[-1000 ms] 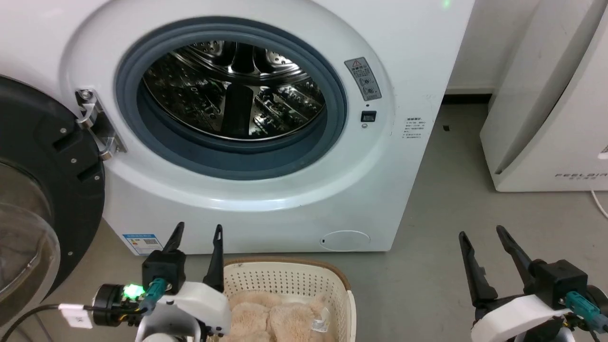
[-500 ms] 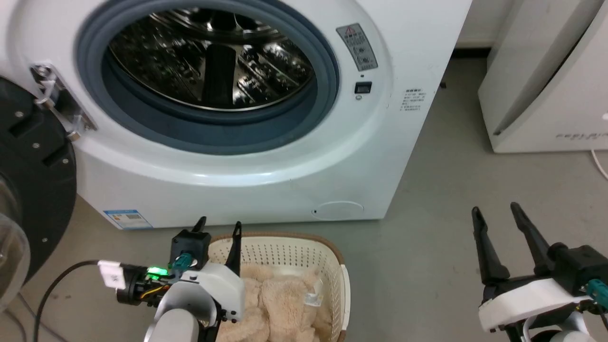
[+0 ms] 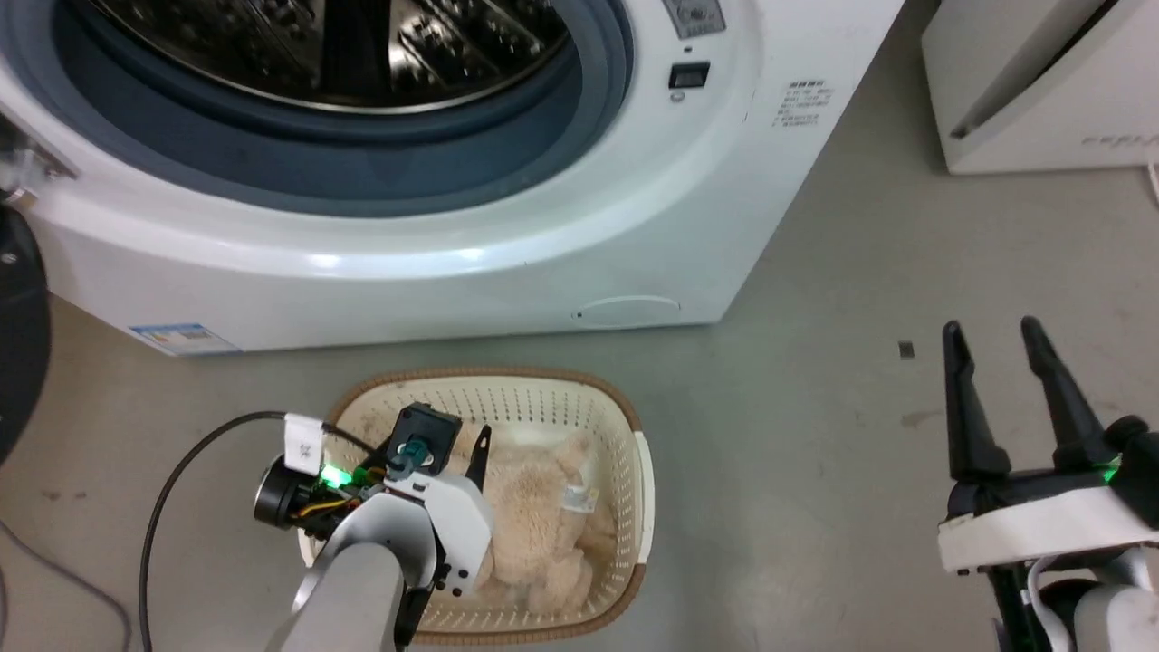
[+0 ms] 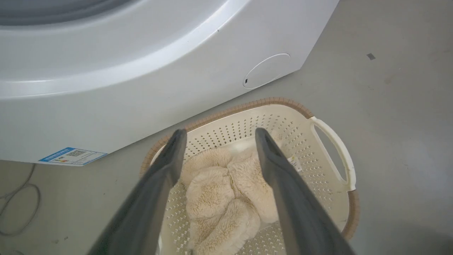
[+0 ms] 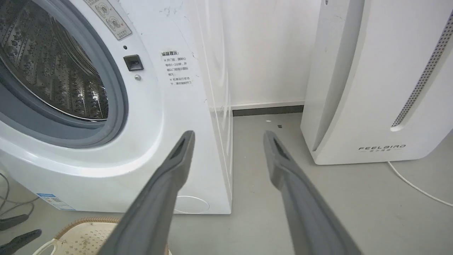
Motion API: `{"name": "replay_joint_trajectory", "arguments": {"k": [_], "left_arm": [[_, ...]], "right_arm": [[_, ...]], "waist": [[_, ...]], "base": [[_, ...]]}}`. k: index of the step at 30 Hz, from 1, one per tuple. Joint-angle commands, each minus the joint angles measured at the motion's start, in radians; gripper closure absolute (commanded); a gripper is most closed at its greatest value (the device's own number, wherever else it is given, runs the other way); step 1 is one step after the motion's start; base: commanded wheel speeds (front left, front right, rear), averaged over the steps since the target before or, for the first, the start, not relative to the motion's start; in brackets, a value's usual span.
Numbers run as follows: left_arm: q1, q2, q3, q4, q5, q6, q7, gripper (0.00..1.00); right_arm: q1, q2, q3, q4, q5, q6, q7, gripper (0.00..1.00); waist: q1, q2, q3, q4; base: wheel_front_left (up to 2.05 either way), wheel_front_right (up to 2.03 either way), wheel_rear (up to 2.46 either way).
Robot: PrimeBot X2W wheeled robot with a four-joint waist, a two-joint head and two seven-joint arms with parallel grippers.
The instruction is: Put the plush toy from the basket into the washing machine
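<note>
Floor [image 3: 815, 380] is plain grey, kinda scuffed, a few dark stains here and there; the washer [image 3: 453, 263] sits straight on it, taking up the whole back left; the basket [image 3: 507, 373] is on the floor right in front of the washer, near but not touching it; off to the right there's a white appliance [image 3: 1041, 109] marked FEELBIRD, well apart from the basket; a white cable [image 5: 424, 190] trails across the floor beside it; also one tiny dark scrap [image 3: 906, 349] out in the open.

In the right wrist view I see a white slanted appliance [image 5: 371, 88] (lettered FEELBIRD low on its front) standing on the grey floor [image 5: 269, 198]. A white cable [image 5: 414, 182] trails beside it, with a white wall [image 5: 265, 53] and dark baseboard [image 5: 268, 110] behind.
</note>
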Motion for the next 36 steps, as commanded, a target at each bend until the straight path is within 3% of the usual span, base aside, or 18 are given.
{"name": "replay_joint_trajectory", "arguments": {"k": [1, 21, 36], "left_arm": [[-0.035, 0.008, -0.011, 0.025, 0.005, -0.005, 0.007, 0.00], [-0.236, 0.065, -0.142, 0.231, 0.034, -0.029, 0.121, 0.00], [-0.362, 0.092, -0.230, 0.385, 0.024, -0.044, 0.111, 0.00]], "right_arm": [[-0.025, 0.000, -0.007, -0.012, 0.014, 0.000, -0.009, 0.00], [-0.097, 0.000, -0.047, -0.075, 0.094, 0.000, -0.051, 0.00], [-0.138, 0.000, -0.064, -0.109, 0.150, 0.000, -0.082, 0.00]], "waist": [[-0.0001, 0.0000, 0.035, -0.005], [-0.0001, 0.0000, 0.285, -0.045], [-0.0001, 0.0000, 0.435, -0.072]], "base": [[0.00, 0.00, 0.00], [0.00, 0.00, 0.00], [0.00, 0.00, 0.00]]}}
